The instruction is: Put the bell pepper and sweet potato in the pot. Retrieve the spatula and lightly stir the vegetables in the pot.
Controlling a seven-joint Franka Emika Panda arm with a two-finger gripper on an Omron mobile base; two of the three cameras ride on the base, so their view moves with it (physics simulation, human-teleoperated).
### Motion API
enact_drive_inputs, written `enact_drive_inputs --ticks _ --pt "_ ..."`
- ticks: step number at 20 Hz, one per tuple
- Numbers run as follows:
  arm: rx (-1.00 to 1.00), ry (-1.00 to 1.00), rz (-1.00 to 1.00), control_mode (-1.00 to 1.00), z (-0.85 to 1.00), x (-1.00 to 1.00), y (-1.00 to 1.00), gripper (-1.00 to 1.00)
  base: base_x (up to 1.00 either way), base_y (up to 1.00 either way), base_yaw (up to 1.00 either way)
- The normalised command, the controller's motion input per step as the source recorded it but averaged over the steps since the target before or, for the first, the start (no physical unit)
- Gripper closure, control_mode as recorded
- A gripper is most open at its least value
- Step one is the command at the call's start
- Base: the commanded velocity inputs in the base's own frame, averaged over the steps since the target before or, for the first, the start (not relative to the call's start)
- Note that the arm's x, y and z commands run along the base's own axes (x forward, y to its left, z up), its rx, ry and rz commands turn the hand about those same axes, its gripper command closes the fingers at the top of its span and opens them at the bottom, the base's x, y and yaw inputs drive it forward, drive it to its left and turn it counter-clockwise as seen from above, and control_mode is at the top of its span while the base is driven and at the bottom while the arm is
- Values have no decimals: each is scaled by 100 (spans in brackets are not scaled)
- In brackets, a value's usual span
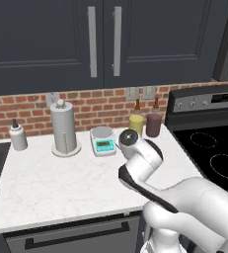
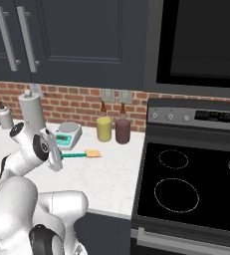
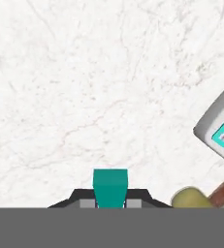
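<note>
Fingers (image 3: 87, 204) clamped on teal handle of slim spatula (image 3: 110, 188) with flat tan-yellow head, gripped near handle's end, likely for reach when stirring. Spatula held above white marble worktop (image 2: 111, 177), just right of digital kitchen scale (image 2: 66, 134), near yellow canister (image 2: 104, 128) and maroon canister (image 2: 122, 130).

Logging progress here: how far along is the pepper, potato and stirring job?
Loading the vegetables cannot be judged from these views. In hand: the claw is shut on the spatula, gripping its teal handle, tan head over the white counter. Left: carrying it to stir.
</note>
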Motion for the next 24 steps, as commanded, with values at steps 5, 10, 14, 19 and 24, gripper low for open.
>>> enact_drive_inputs --ticks 5,10,14,19,24 --pt "42 0 -14 -100 100 -75 0 100 0 0 0" --pt "43 0 -19 -100 100 -75 -8 100 0 0 0" --pt "41 2 -25 -100 100 -25 -26 100 0 0 0" --pt "40 7 -27 -100 100 -1 -33 100 0 0 0" --pt "26 8 -38 -100 55 -4 -27 100 0 0 0"
